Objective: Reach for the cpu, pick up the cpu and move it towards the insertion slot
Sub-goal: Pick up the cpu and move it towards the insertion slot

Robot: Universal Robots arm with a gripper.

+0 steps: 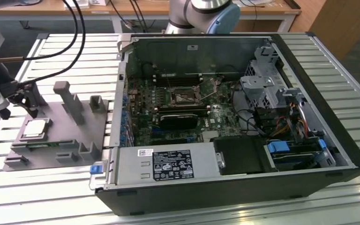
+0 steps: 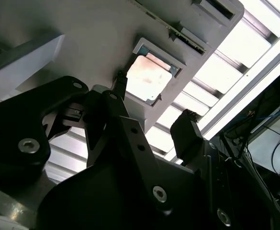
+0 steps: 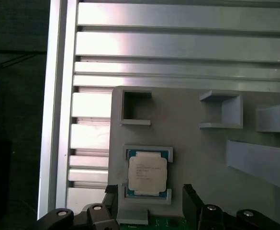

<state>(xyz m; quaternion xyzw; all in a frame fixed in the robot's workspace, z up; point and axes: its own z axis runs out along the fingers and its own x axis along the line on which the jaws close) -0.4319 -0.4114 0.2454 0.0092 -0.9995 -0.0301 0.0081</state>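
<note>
The cpu point(image 1: 35, 127) is a small silvery square chip lying flat in a recess of the grey fixture point(image 1: 67, 133), at the exterior view's left. My gripper point(image 1: 24, 101) hovers just above and beside it, open, with nothing between its fingers. In both wrist views the cpu point(image 3: 147, 173) point(image 2: 147, 76) lies a little beyond my gripper point(image 3: 149, 203) point(image 2: 151, 110), and the dark fingers point(image 3: 191, 201) stand wider apart than the chip without touching it. The insertion slot point(image 1: 183, 97) is the square metal-framed socket on the motherboard inside the open computer case point(image 1: 330, 140).
Grey upright blocks point(image 1: 67, 98) rise from the fixture close to my gripper. A black heatsink block point(image 1: 180, 119) lies just in front of the socket. A power supply point(image 1: 167, 164) fills the case's front. Cables point(image 1: 73, 28) hang above the slatted metal table point(image 1: 42, 192).
</note>
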